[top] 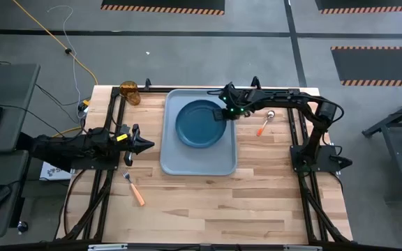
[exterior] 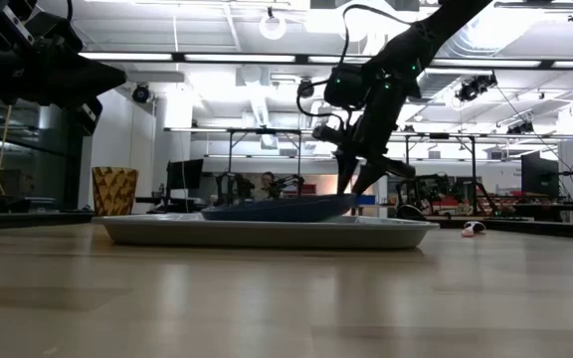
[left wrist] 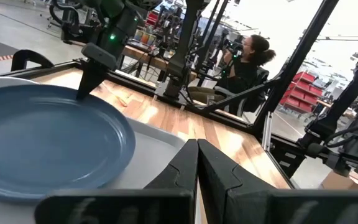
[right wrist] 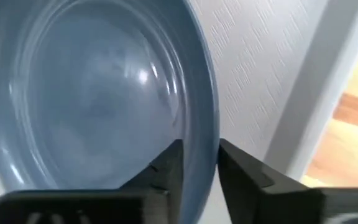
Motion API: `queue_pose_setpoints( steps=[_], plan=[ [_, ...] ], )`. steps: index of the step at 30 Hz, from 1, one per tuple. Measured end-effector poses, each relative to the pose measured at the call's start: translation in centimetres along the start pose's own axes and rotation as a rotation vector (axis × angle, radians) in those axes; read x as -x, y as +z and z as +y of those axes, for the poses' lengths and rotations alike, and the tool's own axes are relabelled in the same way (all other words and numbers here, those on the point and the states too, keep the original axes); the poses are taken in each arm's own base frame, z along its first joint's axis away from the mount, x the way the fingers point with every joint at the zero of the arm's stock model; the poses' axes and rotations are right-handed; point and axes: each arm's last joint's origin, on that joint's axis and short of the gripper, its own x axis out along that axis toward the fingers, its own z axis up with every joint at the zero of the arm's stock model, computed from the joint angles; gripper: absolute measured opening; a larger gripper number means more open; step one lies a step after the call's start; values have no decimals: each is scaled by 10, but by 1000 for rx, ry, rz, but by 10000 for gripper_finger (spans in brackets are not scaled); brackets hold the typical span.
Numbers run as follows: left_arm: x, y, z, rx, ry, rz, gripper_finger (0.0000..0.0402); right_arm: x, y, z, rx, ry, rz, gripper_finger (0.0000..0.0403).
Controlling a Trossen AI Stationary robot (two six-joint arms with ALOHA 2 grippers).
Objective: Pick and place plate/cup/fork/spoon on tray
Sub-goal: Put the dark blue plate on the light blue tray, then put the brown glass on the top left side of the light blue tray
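The dark blue plate [top: 197,125] lies in the pale blue-grey tray [top: 187,164], toward its far end. My right gripper [top: 223,115] is opening at the plate's right rim. In the low view the plate [exterior: 267,209] tilts, its right side raised and its left side down on the tray [exterior: 267,231]. My left gripper [top: 149,145] is shut and empty, hovering left of the tray. The amber cup [top: 130,90] stands at the far left. The fork [top: 134,188] lies left of the tray, toward the near edge. The spoon [top: 265,123] lies right of the tray. My right gripper is letting go of the plate's rim [right wrist: 199,146] on the plate's right side, one finger [right wrist: 166,171] over the inside of the plate and one [right wrist: 241,174] outside. The fingers point steeply down from above [exterior: 351,184]. The right side is raised; the opposite side rests on the tray.
Black frame rails run along the table's left and right sides [top: 299,125]. Bare wood lies in front of the tray toward the near edge. A person [left wrist: 247,56] sits beyond the table's right side, seen in the left wrist view.
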Motion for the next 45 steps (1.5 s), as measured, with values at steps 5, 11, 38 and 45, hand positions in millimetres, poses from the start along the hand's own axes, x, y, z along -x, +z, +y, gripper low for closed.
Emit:
queue_pose_setpoints(
  steps=[5, 11, 38, 45],
  plan=[
    [0, 0, 0, 0, 0, 0, 0, 0, 6, 5, 18, 58, -56, 148],
    [0, 0, 0, 0, 0, 0, 0, 1, 14, 3, 23, 89, -88, 187],
    [0, 0, 0, 0, 0, 0, 0, 134, -130, -11, 357, 735, -284, 193],
    [0, 6, -2, 73, -26, -64, 0, 158, -158, -21, 178, 993, -628, 193]
  ],
)
